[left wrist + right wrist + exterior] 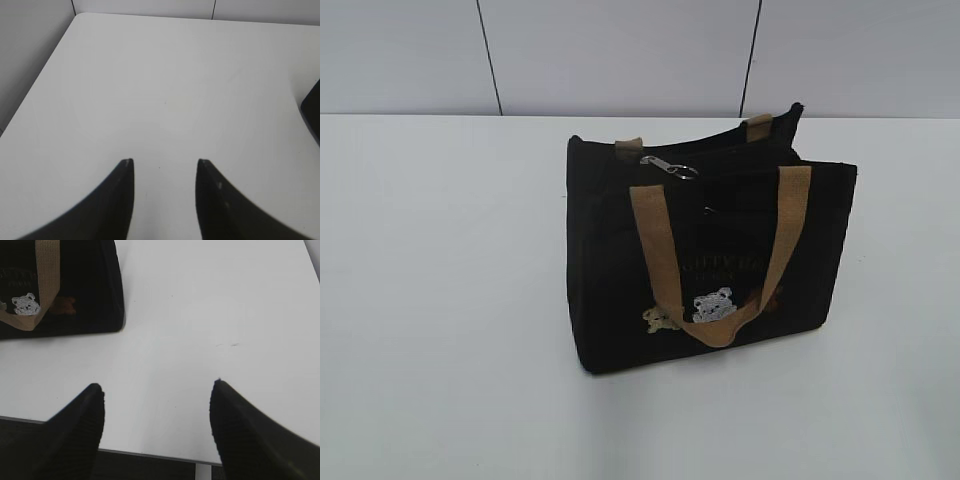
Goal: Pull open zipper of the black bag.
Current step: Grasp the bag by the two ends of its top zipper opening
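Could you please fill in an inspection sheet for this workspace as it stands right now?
Surface: white table, bare apart from the bag.
Job's things: black bag stands upright near the middle; one tan handle hangs down its front; zipper pull with its ring lies on the top edge near the left end.
Clutter: nothing seen.
Grippers: left gripper open, empty, over bare table with the bag's corner at its right; right gripper open wider, empty, at the table's near edge, the bag ahead to its left. Neither touches the bag.
Cables: nothing seen.
Surroundings: pale panelled wall behind the table.
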